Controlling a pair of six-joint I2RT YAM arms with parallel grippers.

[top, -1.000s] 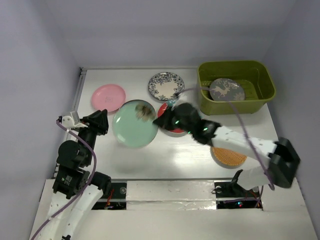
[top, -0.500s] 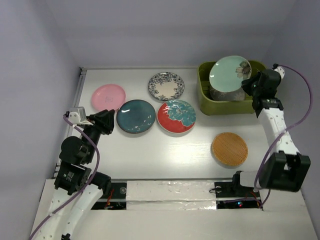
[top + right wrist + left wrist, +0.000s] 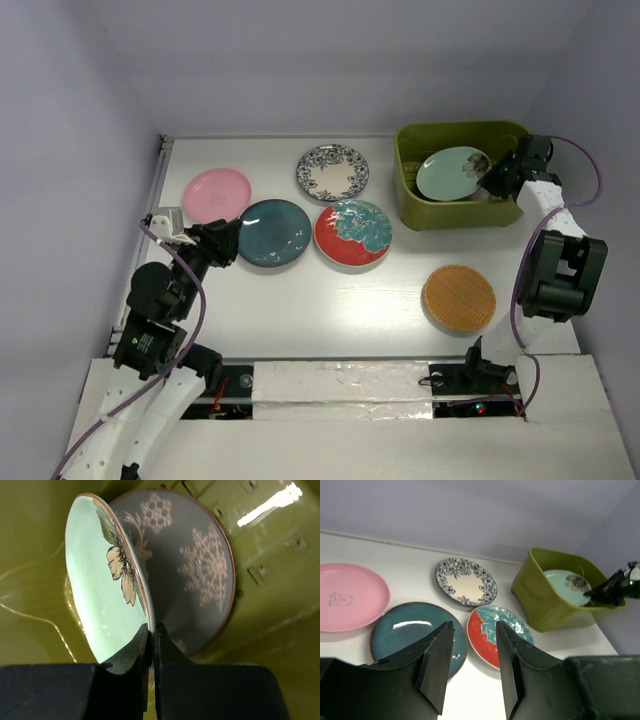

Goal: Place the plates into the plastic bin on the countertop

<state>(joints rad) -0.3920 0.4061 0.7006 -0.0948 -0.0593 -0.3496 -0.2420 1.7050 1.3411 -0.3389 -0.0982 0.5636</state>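
My right gripper (image 3: 497, 180) (image 3: 151, 632) is shut on the rim of the mint plate (image 3: 452, 173) (image 3: 105, 600), holding it inside the olive-green bin (image 3: 412, 205) (image 3: 40, 525) just over the grey deer plate (image 3: 200, 565). On the countertop (image 3: 300, 310) lie the pink plate (image 3: 216, 194), the blue-white patterned plate (image 3: 332, 172), the dark teal plate (image 3: 274, 232), the red plate with a teal flower (image 3: 353, 232) and the orange-brown plate (image 3: 459, 298). My left gripper (image 3: 228, 241) (image 3: 474, 630) is open and empty by the teal plate's left edge.
The bin (image 3: 545, 610) stands at the back right of the table, near the right wall. The enclosure's grey walls close in the table at the back and both sides. A purple cable runs along the right arm (image 3: 560, 262).
My right gripper carried the mint plate from the middle of the table to above the bin, then lowered it inside. The teal plate came into view. My left gripper moved slightly right.
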